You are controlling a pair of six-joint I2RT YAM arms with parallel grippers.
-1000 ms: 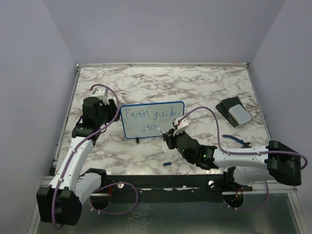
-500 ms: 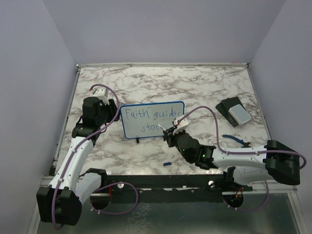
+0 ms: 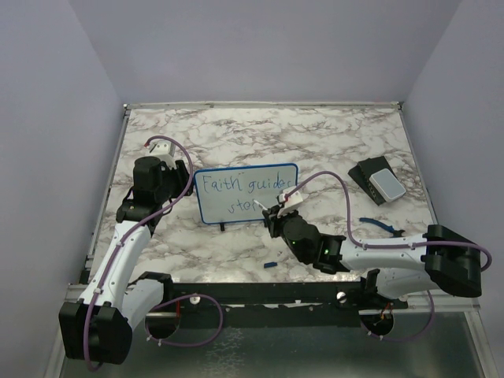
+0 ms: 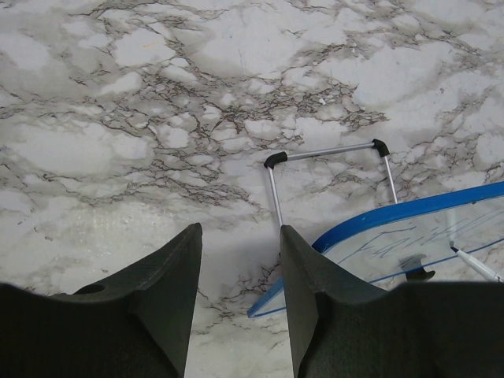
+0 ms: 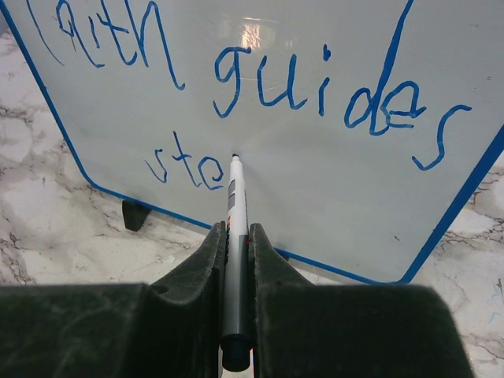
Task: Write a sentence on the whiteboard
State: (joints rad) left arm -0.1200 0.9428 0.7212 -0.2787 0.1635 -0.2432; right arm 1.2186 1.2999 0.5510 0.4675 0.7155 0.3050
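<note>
The whiteboard, blue-framed, stands upright near the middle of the marble table. The sentence reads "Faith guides" in blue ink, with "ste" on the line below. My right gripper is shut on a grey-and-white marker, whose tip touches the board just right of "ste". In the top view the right gripper is at the board's lower right. My left gripper is open at the board's left end. The board's lower corner shows in the gap beside the right finger.
A dark block with a pale grey pad lies at the right. A blue-handled object lies near the right arm, and a small blue piece lies near the front edge. The board's wire stand rests behind it. Purple walls close in the table.
My right arm has crept slightly left, keeping the marker at the board's lower line. The left arm and the board have not moved.
</note>
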